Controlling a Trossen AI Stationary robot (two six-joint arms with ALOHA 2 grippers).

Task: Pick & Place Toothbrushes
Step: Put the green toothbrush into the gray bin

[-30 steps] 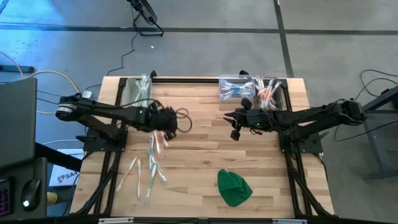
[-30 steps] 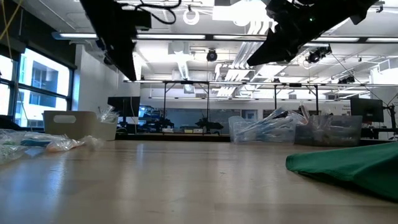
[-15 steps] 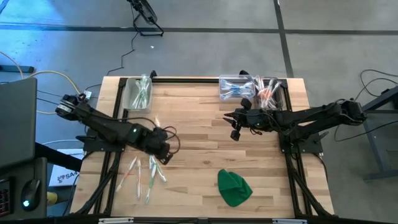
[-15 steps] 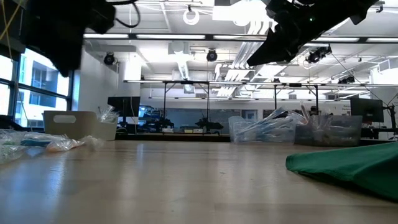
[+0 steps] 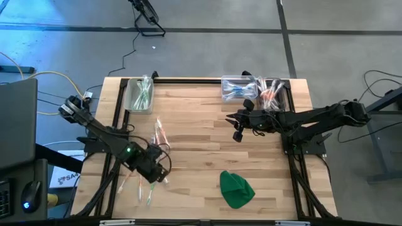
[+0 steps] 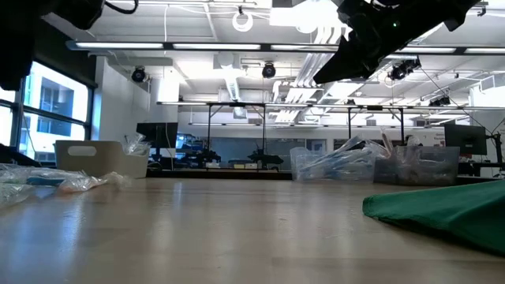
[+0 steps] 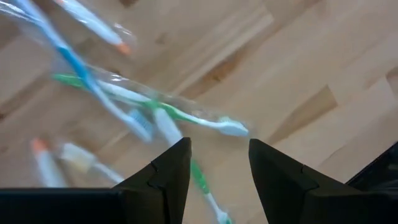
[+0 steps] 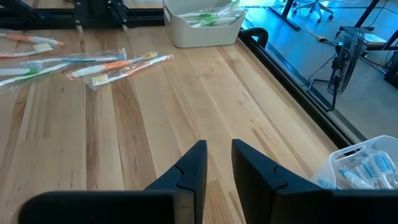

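Left gripper [image 7: 217, 163], fingers apart, hovers over thin glossy plastic-wrapped toothbrushes [image 7: 155, 109].

Table [image 5: 207, 135]: pale wood planks, smooth, satin sheen, visible grain and darker knots. Toothbrushes [image 7: 168, 115]: translucent plastic, sealed in clear glossy film wrappers catching light. Bin [image 8: 202, 25] at table's edge: white matt plastic. Bin [image 6: 335, 166] across table: clear plastic, glossy. Green lump [image 5: 236, 188]: soft matt cloth, creased. Left gripper [image 7: 217, 171] fingers [image 7: 171, 171]: dark matt plastic, smooth. Table frame [image 5: 188, 80]: black metal.
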